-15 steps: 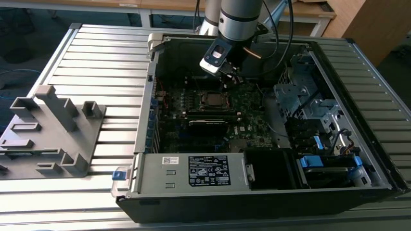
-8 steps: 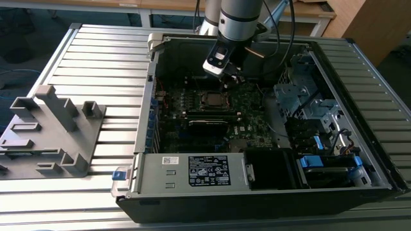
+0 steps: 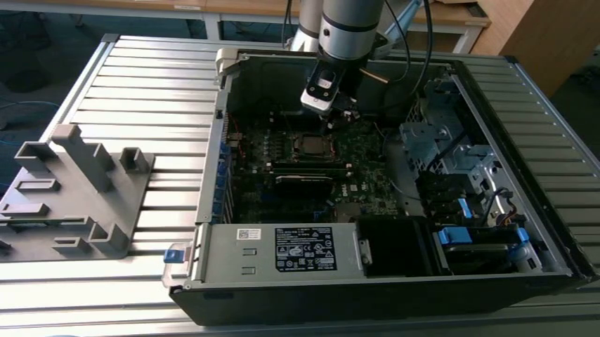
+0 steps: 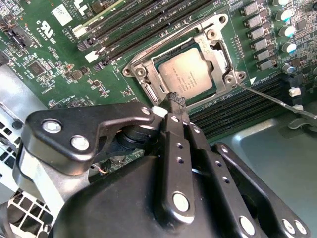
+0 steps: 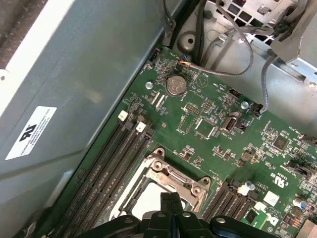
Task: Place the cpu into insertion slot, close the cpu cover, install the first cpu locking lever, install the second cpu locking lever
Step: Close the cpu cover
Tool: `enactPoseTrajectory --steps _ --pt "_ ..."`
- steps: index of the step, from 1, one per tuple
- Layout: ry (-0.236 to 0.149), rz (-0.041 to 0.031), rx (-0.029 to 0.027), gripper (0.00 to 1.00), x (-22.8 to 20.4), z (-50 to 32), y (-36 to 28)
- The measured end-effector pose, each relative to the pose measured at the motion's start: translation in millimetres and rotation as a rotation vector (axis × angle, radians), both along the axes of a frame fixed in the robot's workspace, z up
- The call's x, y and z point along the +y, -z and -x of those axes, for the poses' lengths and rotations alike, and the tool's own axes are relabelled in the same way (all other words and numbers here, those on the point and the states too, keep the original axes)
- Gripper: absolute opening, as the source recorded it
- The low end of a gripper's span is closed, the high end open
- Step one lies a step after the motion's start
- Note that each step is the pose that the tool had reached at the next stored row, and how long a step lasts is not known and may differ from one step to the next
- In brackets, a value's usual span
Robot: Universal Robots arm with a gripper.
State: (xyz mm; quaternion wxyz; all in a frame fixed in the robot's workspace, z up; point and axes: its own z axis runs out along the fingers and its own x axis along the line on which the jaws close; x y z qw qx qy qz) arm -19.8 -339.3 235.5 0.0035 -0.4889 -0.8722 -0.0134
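1. One slatted table (image 3: 140,77) under everything; on it, see the computer case (image 3: 375,298) lying open.
2. Find the motherboard (image 3: 370,165) flat on the case floor.
3. Note the gripper (image 4: 176,100) low over the board, its tip just beside one edge of the socket. Read the fingers (image 4: 173,148) as pressed together, with nothing seen between them.
4. Place the insertion slot (image 4: 139,72) by its silver rim, among the memory slots (image 4: 233,113).
5. Take the cpu cover (image 4: 210,42) as already down: lies flat and frames the chip in both wrist views.
6. Spot the cpu (image 4: 188,74) seated in the slot, grey top showing through the cover's window.
7. Pick out a thin locking lever (image 4: 277,101) running from a socket corner out across the memory slots, seemingly not tucked under any catch. Judge the step in hand as the first lever. Expect the next move to call for exact placing of the tip on so thin a rod. Expect it also to need a steady push down and under the catch, without scraping the board.
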Motion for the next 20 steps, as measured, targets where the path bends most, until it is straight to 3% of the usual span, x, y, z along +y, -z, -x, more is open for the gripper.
enactPoseTrajectory --steps 11,20 --pt "-0.002 0.0000 0.0000 0.11 0.0 0.0 0.0" --pt "-0.121 0.0000 0.0000 0.11 0.0 0.0 0.3"
